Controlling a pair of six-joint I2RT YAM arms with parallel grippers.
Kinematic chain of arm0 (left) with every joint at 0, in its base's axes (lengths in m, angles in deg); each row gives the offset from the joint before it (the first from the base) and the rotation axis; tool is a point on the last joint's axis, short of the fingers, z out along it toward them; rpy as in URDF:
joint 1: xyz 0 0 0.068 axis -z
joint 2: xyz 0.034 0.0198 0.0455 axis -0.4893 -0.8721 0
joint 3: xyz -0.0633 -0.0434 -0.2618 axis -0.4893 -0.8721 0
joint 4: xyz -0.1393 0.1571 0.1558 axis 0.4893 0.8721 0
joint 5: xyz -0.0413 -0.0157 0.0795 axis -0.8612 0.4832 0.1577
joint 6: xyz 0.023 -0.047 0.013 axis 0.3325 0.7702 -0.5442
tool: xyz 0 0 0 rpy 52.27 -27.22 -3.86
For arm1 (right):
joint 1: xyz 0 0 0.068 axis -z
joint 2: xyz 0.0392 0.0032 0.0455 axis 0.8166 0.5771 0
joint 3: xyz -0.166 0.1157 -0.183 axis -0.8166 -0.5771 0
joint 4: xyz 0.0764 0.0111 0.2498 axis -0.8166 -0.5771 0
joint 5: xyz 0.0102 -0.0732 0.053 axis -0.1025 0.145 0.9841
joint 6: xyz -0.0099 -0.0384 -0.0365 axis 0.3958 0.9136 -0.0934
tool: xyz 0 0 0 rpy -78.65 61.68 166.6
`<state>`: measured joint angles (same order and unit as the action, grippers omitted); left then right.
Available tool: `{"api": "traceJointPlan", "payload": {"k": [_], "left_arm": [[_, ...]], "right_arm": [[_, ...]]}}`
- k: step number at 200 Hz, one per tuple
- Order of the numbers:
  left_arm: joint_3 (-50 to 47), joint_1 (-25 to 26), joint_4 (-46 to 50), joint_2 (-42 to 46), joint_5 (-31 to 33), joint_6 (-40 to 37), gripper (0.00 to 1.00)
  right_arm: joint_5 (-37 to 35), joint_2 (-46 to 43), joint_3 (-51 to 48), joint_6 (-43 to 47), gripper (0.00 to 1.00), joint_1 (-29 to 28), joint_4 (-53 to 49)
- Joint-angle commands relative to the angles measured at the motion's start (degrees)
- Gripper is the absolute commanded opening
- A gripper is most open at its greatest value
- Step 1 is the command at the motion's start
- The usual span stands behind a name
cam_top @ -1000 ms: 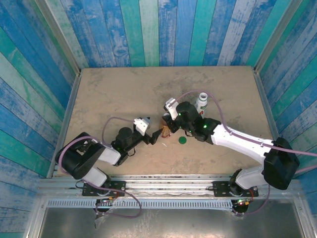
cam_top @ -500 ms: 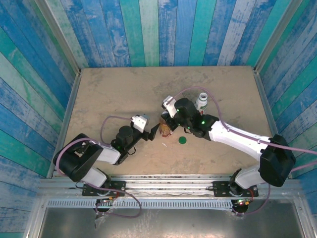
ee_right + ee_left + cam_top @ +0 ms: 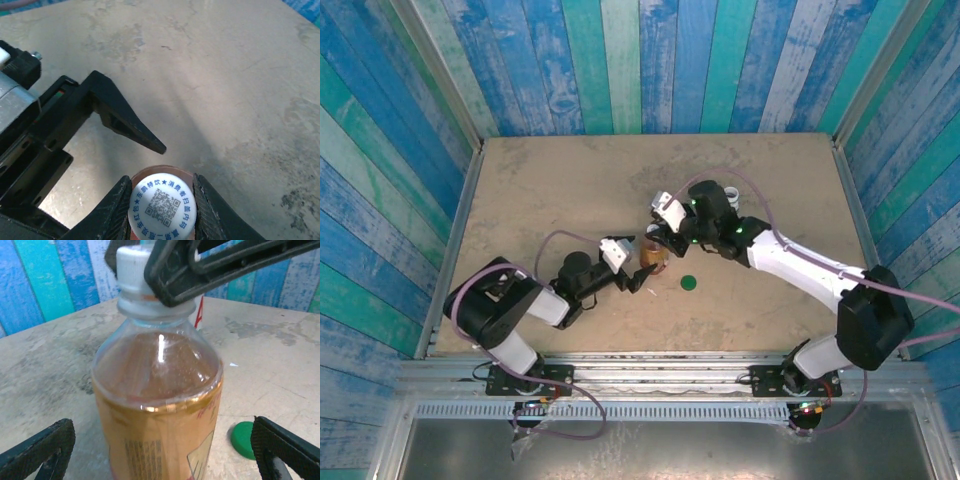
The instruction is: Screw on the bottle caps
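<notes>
While the right tool (image 3: pixel 162 200) pinches the white cap (image 3: pixel 161 207), the left tool (image 3: pixel 162 447) flanks the bottle (image 3: pixel 155 390), seemingly spread.

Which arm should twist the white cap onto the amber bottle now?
Right: the right fingers pinch the white cap on the amber bottle; the left fingers straddle the body, open.

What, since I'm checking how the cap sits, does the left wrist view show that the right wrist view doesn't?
Left wrist view: the side of the clear plastic bottle with amber liquid, and the flat dark green round cap lying on the table. Right wrist view: the blue QR print on top of the white round plastic screw cap. Both: the right gripper clamped on that white cap atop the bottle's neck, and part of the left gripper.
</notes>
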<state>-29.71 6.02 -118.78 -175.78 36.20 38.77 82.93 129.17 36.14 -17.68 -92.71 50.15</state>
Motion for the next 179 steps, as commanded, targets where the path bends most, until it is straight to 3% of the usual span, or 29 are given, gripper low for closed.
{"api": "traceJointPlan", "payload": {"k": [1,41,93,124,148,179], "left_arm": [[3.23,0.09,-0.33,-3.13,-5.43,-2.61,0.94],[7.23,0.07,0.35,-7.45,-8.85,-3.61,1.0],[7.08,0.1,-0.15,-8.06,-9.24,-3.4,0.84],[6.74,0.05,-0.62,-7.39,-9.07,-3.04,0.69],[6.73,0.08,-0.28,-6.31,-8.4,-2.9,0.68],[6.73,0.1,-1.3,-6.23,-6.17,-2.26,0.67]], "right_arm": [[11.38,2.04,0.79,6.87,0.25,1.06,-9.71],[15.01,3.18,2.13,9.22,0.25,2.26,-11.44],[12.74,4.37,3.95,9.04,0.25,3.13,-12.67],[10.42,3.3,3.05,4.88,0.26,3.01,-9.94],[2.21,0.86,0.65,-2.61,0.26,1.72,-5.23],[-18.42,-3.01,-6.14,-18.59,0.27,-3.37,3.93]]}}
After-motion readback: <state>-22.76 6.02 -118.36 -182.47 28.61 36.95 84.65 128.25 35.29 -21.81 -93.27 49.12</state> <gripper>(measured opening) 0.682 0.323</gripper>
